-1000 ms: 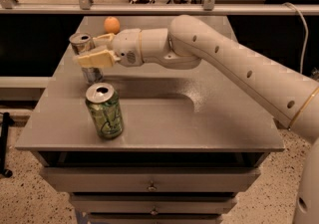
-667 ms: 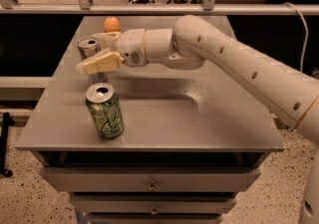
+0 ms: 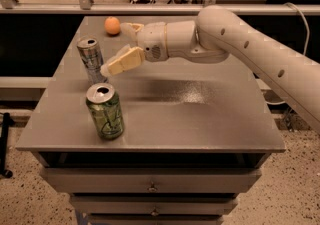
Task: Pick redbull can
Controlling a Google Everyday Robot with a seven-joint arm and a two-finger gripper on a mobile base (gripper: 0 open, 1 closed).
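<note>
Gripper [image 3: 116, 48] hovered, fingers [image 3: 125, 61] spread, nothing held. The redbull can [image 3: 90, 59] stood upright just beyond the nearer fingertip, outside the gap. Best play, I judged: straddle it at mid-height, close squarely, and avoid the green can [image 3: 105, 111] nearby.

1. The gripper [image 3: 116, 46], fingers spread, hangs just right of the redbull can [image 3: 90, 60].
2. A green can [image 3: 105, 111] crowds the near side, and an orange [image 3: 112, 25] sits behind.
3. The tabletop [image 3: 200, 114] offers open room to the right.
</note>
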